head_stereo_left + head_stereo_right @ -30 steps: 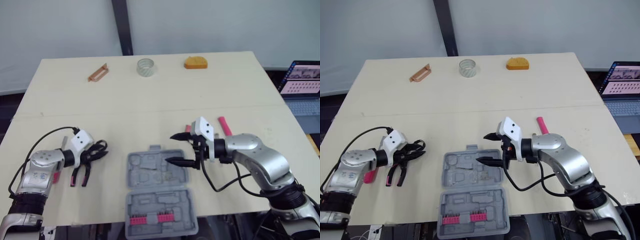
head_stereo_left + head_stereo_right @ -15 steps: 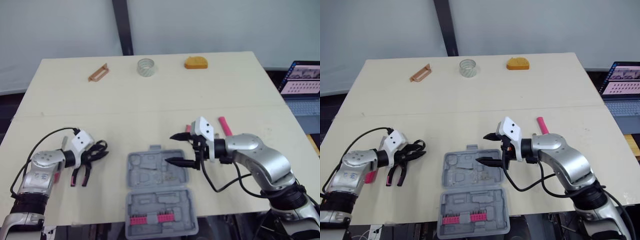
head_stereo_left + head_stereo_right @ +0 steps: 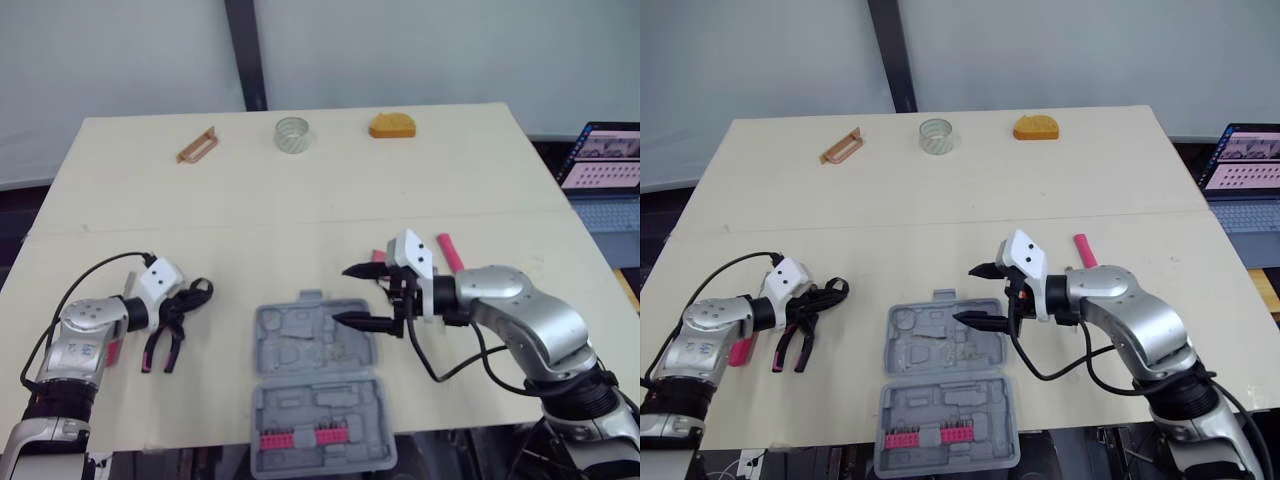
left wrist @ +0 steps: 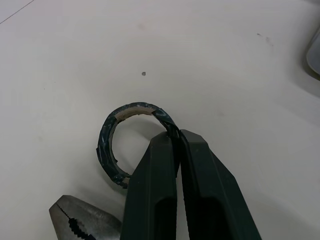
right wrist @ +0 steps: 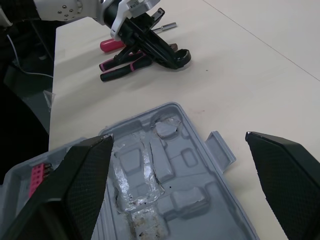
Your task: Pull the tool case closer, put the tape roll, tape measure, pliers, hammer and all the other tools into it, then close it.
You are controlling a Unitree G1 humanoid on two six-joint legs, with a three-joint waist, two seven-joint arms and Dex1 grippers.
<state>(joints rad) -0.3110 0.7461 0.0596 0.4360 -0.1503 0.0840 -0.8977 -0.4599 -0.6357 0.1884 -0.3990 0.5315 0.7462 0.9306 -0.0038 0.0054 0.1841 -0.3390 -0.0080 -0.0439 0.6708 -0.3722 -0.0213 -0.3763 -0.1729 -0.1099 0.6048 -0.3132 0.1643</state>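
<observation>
The grey tool case (image 3: 296, 345) lies open near the front edge, with pink bits in its nearer half. My right gripper (image 3: 342, 294) hangs open over the case's far right corner, holding nothing; the case trays (image 5: 165, 165) lie below it. My left gripper (image 4: 177, 137) is shut on the rim of a black tape ring (image 4: 106, 137), raised above the table left of the case. Pink-and-black pliers (image 3: 160, 350) lie right beside it. A clear tape roll (image 3: 291, 133), an orange-yellow thing shaped like a bread slice and a copper-coloured tool (image 3: 196, 144) sit along the far edge.
A pink-handled tool (image 3: 449, 252) lies just behind my right arm. A pink screwdriver (image 3: 113, 350) lies by my left wrist. A laptop (image 3: 600, 160) stands off the table's right side. A seam runs across the tabletop's middle.
My left gripper's fingers have drawn together on the black tape ring. My right gripper has edged slightly upward. The case has not moved.
</observation>
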